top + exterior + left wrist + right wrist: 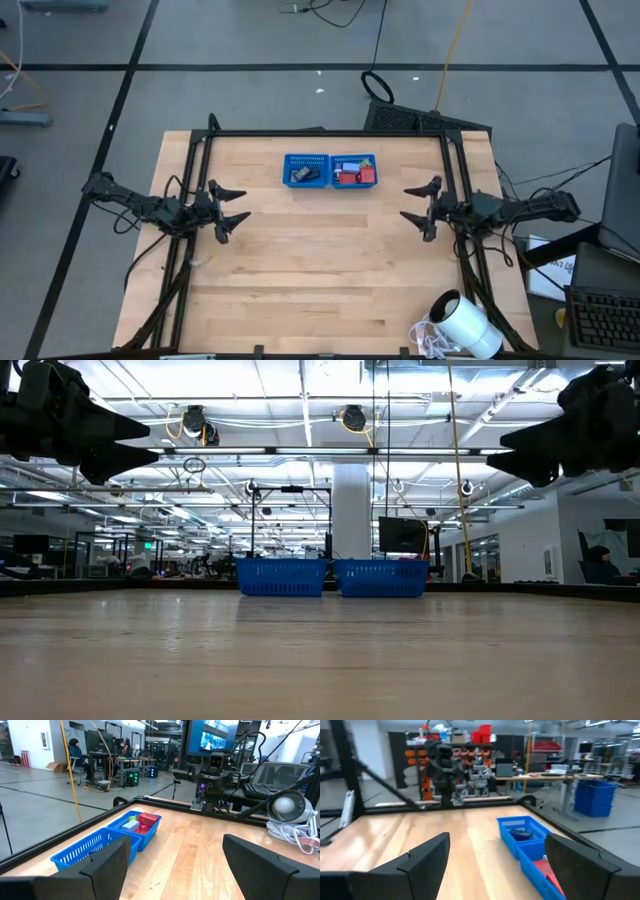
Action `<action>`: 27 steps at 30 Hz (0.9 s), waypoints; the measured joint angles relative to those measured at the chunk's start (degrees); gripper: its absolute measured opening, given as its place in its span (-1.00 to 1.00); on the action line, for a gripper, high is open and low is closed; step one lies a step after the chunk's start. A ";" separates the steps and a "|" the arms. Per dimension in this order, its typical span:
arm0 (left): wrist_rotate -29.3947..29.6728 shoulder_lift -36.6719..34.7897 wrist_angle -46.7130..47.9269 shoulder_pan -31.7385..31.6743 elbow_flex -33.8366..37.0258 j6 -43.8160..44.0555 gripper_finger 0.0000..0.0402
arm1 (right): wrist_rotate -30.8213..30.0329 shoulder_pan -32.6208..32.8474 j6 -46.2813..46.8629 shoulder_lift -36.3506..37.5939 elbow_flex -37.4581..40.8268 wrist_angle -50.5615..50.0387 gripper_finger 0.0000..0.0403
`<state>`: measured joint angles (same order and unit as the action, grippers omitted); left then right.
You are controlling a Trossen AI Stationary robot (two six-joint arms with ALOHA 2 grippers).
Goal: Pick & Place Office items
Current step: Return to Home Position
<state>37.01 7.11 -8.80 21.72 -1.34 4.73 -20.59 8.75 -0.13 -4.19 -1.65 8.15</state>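
Note:
The office items lie in a blue mesh two-part tray [330, 158] at the far middle of the table. Dark grey pieces [304, 174] fill its left compartment; red and pale pieces [352, 176] fill its right one. The left wrist view shows the red pieces [147, 819], and the right wrist view a dark piece [521, 834]. My left gripper [232, 210] hovers open over the table's left side, pointing level toward the middle. My right gripper [420, 205] hovers open over the right side, facing it. Both are high above the wood in the low view, the left gripper [130, 445] and the right gripper [510, 452].
A big white cylinder [468, 325] with a white cord lies at the near right corner. A black frame [330, 133] runs along the far and side edges. Bare wood stretches between the grippers and toward the near edge.

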 joint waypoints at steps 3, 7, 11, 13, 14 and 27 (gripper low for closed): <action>0.00 0.00 -0.01 0.01 0.00 0.00 0.55 | 1.64 0.00 -0.09 1.86 0.00 -2.92 0.56; 0.00 0.00 0.00 0.01 0.00 0.00 0.55 | 5.67 -0.02 -0.79 2.69 0.04 -4.47 0.56; 0.01 0.00 0.00 0.00 0.00 0.00 0.54 | 10.12 -0.02 -3.76 2.69 0.04 -5.43 0.56; 0.01 0.00 0.00 0.00 0.00 -0.01 0.54 | 10.33 -0.02 -5.22 2.65 0.04 -7.07 0.56; 0.00 0.00 0.00 0.02 0.00 0.00 0.54 | 10.24 -0.09 -6.07 2.43 0.04 -7.03 0.56; 0.00 0.00 0.00 -0.01 0.00 0.00 0.54 | 10.23 -0.17 -9.60 0.70 0.04 -4.52 0.56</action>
<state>37.01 7.11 -8.80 21.72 -1.34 4.73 -10.37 8.58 -9.74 -3.49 -1.61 3.63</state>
